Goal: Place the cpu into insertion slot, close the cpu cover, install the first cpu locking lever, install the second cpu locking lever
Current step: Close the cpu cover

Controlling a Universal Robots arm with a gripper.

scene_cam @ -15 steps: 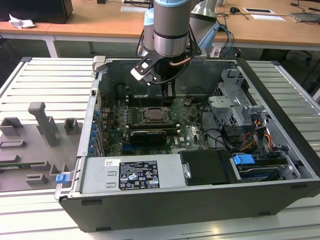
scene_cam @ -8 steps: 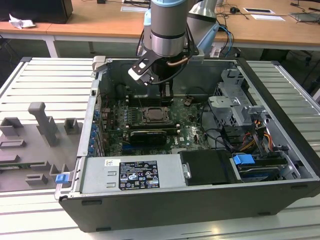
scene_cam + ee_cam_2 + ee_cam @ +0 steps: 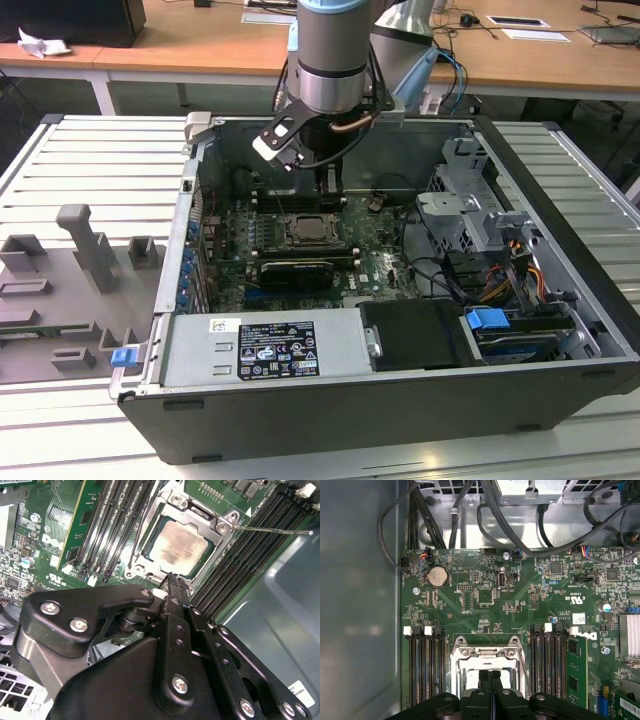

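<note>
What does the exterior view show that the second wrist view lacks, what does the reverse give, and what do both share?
Exterior view: the whole open computer case, its power supply, the drive cage, grey fixtures beside it. Second wrist view: the cpu seated inside the cpu cover, a thin lever sticking out sideways. Both: the gripper, shut, close to the insertion slot, with memory slots alongside.
</note>
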